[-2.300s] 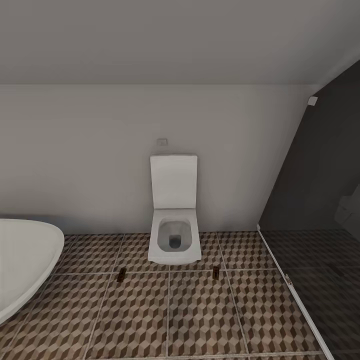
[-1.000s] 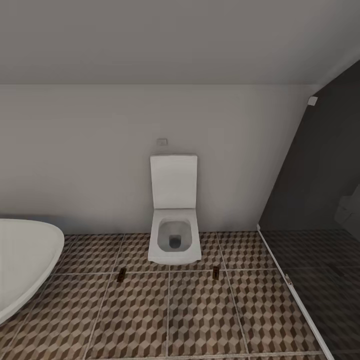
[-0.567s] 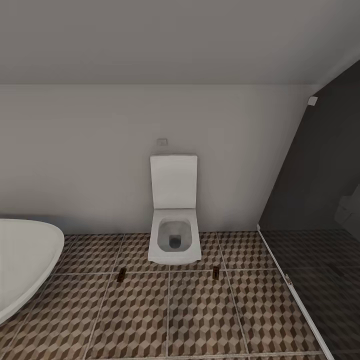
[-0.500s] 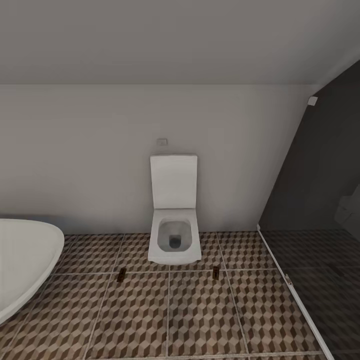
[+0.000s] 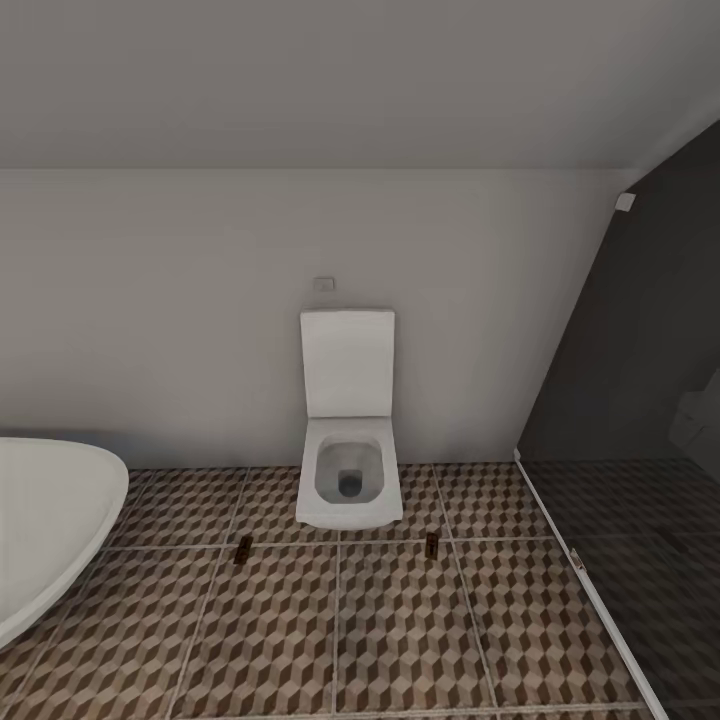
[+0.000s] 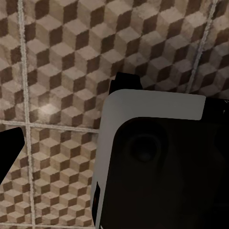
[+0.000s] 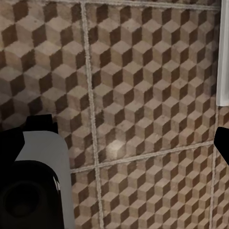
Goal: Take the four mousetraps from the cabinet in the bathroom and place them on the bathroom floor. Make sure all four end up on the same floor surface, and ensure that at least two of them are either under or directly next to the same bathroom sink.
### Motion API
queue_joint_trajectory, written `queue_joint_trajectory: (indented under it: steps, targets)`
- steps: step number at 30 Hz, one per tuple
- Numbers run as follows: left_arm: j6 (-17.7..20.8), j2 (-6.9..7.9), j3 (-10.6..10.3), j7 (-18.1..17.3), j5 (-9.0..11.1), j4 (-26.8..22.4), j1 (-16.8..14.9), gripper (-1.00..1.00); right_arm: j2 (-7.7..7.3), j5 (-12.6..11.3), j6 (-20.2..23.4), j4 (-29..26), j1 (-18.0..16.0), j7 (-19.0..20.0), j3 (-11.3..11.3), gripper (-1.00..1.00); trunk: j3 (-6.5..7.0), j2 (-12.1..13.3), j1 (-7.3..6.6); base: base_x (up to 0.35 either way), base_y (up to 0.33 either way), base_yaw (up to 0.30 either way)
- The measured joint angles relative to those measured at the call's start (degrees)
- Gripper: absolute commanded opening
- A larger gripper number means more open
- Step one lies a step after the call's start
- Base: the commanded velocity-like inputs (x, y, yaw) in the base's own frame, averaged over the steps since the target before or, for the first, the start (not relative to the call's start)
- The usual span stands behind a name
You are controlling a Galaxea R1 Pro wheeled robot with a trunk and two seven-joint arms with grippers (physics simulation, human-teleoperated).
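Observation:
Two mousetraps lie on the bathroom floor (image 5: 390,640) in the head view. One mousetrap (image 5: 243,548) is left of the toilet's front and the other mousetrap (image 5: 432,544) is right of it, both on a grout line. The cabinet and the sink are out of view. My left gripper (image 6: 114,152) hangs over the cube-patterned tiles, with one dark finger (image 6: 10,150) at the picture's edge and nothing held. My right gripper (image 7: 119,143) is also over bare tiles, with a dark finger (image 7: 222,142) at the edge, spread wide and holding nothing.
A white square toilet (image 5: 349,470) stands against the far wall. A white rounded bathtub (image 5: 45,525) is at the left. The dark glass shower (image 5: 640,480) with a white threshold strip (image 5: 590,590) bounds the right. A white and black part of my own body (image 6: 152,167) shows below the left gripper.

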Motion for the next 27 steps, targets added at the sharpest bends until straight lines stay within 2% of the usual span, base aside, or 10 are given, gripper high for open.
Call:
queue_joint_trajectory:
  steps: [27]
  targets:
    - [0.00,0.00,0.00,0.00,0.00,0.00,0.00,1.00,0.00,0.00,0.00,0.00,-0.01,0.00,0.00,1.00,0.00,0.00,0.00,0.000,0.000,0.000]
